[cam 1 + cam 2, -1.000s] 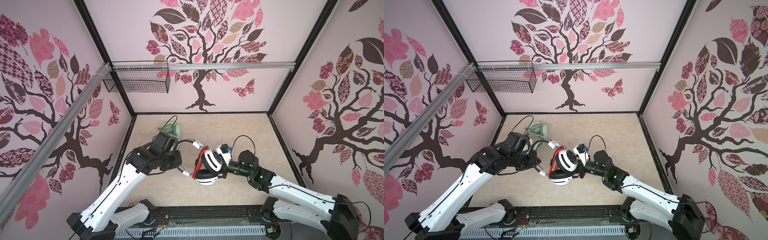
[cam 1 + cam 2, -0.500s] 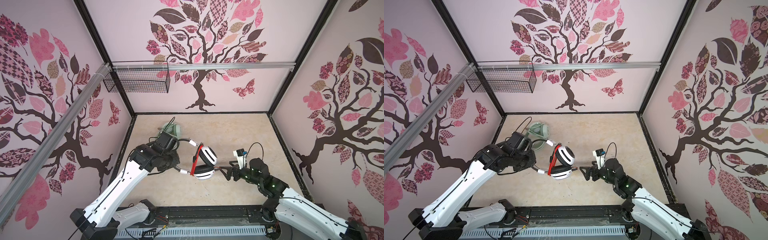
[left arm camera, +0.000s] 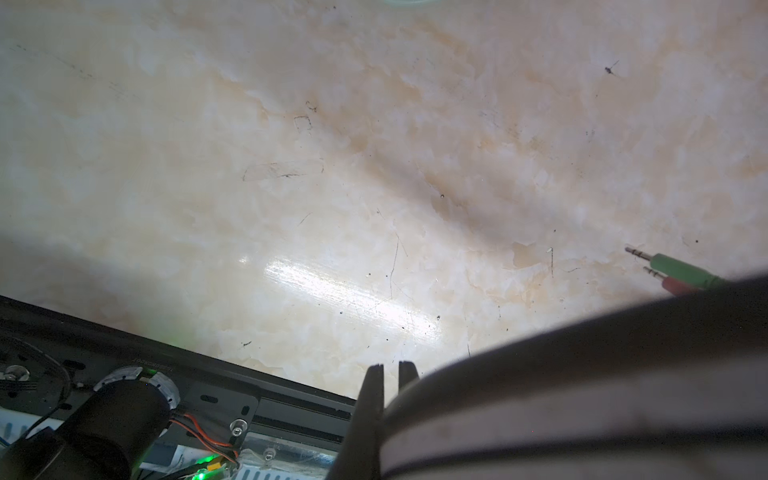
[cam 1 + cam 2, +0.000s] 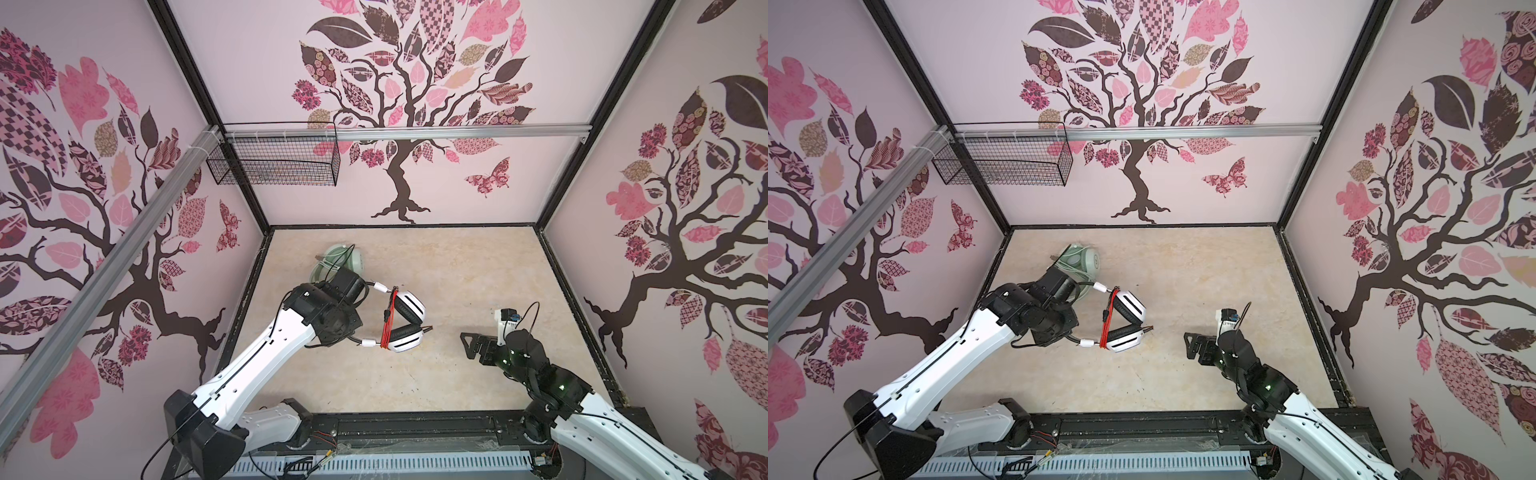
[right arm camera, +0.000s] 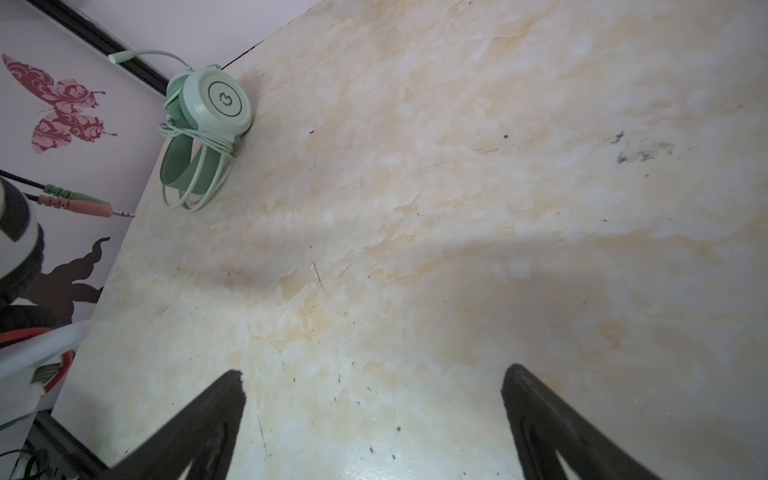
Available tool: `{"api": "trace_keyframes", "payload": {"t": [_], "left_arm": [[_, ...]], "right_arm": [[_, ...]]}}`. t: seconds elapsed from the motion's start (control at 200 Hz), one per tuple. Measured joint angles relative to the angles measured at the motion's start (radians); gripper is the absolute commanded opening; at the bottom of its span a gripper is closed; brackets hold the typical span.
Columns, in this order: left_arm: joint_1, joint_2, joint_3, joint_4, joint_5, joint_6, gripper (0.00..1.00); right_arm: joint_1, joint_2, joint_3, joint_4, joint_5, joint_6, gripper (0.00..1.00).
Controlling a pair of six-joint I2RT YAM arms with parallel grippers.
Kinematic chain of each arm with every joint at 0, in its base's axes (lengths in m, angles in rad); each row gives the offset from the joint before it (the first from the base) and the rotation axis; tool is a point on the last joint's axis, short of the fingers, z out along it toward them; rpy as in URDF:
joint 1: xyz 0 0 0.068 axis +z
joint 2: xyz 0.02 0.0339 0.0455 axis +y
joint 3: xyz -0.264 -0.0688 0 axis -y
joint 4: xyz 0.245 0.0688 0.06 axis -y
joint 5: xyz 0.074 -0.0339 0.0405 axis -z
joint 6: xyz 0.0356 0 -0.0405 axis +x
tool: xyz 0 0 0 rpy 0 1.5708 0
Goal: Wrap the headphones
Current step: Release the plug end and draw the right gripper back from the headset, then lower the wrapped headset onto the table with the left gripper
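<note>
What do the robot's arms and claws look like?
Both the left arm and right arm have white links and black joints, with thin black cables. The right claw has black, triangular fingers; the left claw is black too. Green lights glow on the right arm.

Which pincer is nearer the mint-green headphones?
Left. The left pincer, gripping the white-and-black headphones, is beside the mint-green headphones; the right pincer, open, is far off.
</note>
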Motion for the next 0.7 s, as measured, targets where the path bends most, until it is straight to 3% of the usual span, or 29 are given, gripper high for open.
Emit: {"api": "trace_keyframes", "payload": {"t": [0.21, 0.36, 0.525, 0.7], "left_arm": [[0.023, 0.154, -0.002, 0.097, 0.036, -0.019, 0.00], [0.068, 0.361, 0.033, 0.137, 0.068, -0.018, 0.00], [0.078, 0.558, 0.146, 0.161, 0.094, 0.002, 0.00], [0.079, 0.652, 0.227, 0.184, 0.138, 0.013, 0.00]], "right_arm": [[0.000, -0.191, -0.150, -0.004, 0.066, 0.073, 1.00], [0.000, -0.310, -0.168, -0.001, 0.089, 0.093, 1.00], [0.000, -0.343, -0.170, 0.008, 0.089, 0.094, 1.00], [0.000, -0.345, -0.171, 0.011, 0.058, 0.075, 1.00]]}}
